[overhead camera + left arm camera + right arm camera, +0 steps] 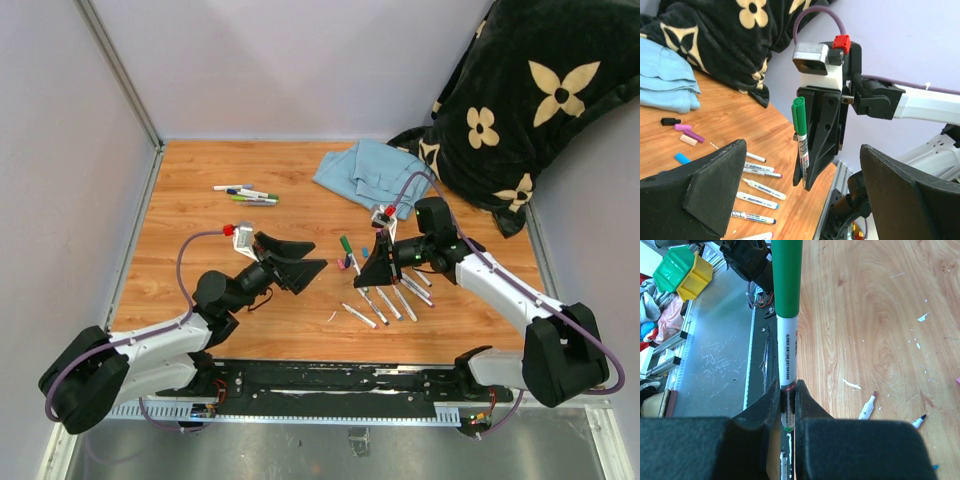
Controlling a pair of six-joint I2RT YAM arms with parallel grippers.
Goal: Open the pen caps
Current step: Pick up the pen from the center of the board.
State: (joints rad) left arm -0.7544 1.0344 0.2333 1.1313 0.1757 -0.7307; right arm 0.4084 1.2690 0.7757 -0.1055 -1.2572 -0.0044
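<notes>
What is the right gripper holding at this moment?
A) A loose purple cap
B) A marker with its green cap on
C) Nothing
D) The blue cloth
B: in the right wrist view, the right gripper is clamped on the white barrel of the green-capped marker, and the green cap sits on its far end.

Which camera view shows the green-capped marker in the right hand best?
Left wrist: the whole green-capped marker shows, upright in the right hand. Right wrist: close, cap end cut off. Top: only a tiny green cap.
</notes>
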